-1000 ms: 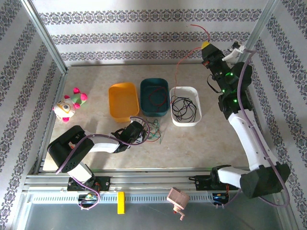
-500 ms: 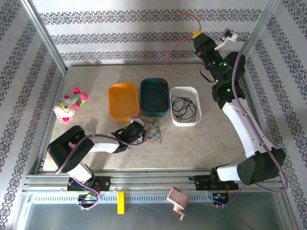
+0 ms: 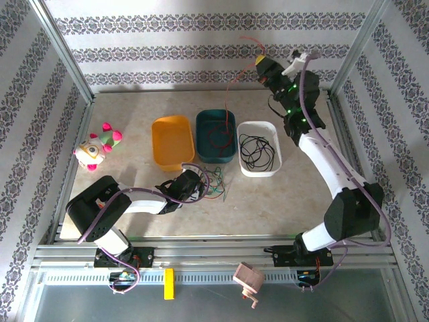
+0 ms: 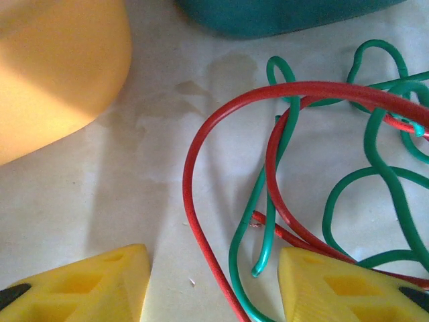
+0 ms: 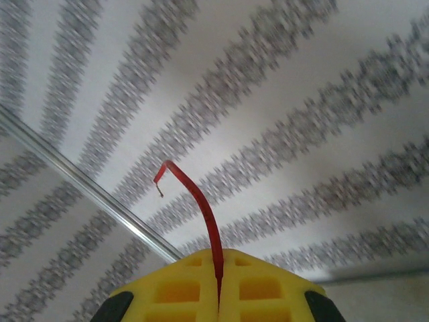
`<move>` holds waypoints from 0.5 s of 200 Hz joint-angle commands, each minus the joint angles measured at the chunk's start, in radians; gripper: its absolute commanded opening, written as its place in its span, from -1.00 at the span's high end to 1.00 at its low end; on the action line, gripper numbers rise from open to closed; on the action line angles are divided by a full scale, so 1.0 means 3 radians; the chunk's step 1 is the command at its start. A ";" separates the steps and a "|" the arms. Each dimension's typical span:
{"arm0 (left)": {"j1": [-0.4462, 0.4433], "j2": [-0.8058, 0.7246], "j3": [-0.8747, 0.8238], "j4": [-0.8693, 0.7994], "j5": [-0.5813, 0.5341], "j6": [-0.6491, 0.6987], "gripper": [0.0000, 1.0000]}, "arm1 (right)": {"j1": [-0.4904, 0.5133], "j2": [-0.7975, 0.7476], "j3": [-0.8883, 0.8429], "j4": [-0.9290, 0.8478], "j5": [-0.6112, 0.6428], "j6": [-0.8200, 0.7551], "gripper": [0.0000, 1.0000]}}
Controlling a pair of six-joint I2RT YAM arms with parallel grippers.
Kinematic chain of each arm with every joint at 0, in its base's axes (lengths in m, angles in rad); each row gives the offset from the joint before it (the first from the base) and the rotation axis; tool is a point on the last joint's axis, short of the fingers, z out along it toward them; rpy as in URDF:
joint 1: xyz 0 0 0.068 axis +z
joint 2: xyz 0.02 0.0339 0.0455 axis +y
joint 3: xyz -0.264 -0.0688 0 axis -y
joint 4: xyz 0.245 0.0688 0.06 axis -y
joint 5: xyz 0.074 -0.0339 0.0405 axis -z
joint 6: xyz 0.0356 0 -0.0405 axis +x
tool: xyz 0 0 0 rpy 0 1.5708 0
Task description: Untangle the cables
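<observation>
**Top view.** A pale beige, faintly mottled table [image 3: 134, 201] is enclosed by walls [image 3: 201, 33] papered in white with grey ornamental bands. An aluminium frame [image 3: 62, 48] is seen, with posts slanting up at the rear corners and rails along the near edge. Three trays are set in a row at mid-table, just beside one another: orange [image 3: 173, 142], teal [image 3: 216, 115] and white [image 3: 260, 169]. A black cable [image 3: 257, 149] is coiled inside the white tray. A toy [image 3: 96, 147] lies near the left edge, well apart from the trays.

The right gripper [image 3: 260, 60] is raised in front of the rear wall, above the far edge of the table. A red cable [image 3: 228, 100] is clamped in it and hangs down into the teal tray, where a red loop is seen. The left gripper [image 3: 201, 188] is held low over the table in front of the trays, at a tangle [image 3: 216, 182] of green and red strands.

**Left wrist view.** The yellow fingers [image 4: 80, 288] are spread apart with nothing gripped. Strands of the tangle [image 4: 308, 87] lie on the table between them. Faint stains are visible on the surface, with the orange and teal trays at the top.

**Right wrist view.** The fingers [image 5: 181, 288] are pressed together on the red cable [image 5: 201, 208], whose free end curls up above them. Banded wallpaper and a frame post are seen behind.
</observation>
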 commanded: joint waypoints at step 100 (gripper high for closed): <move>-0.0001 0.0011 0.0001 -0.0201 -0.0079 -0.0008 -0.10 | 0.0609 0.0719 -0.0496 -0.1405 0.0818 -0.0614 1.00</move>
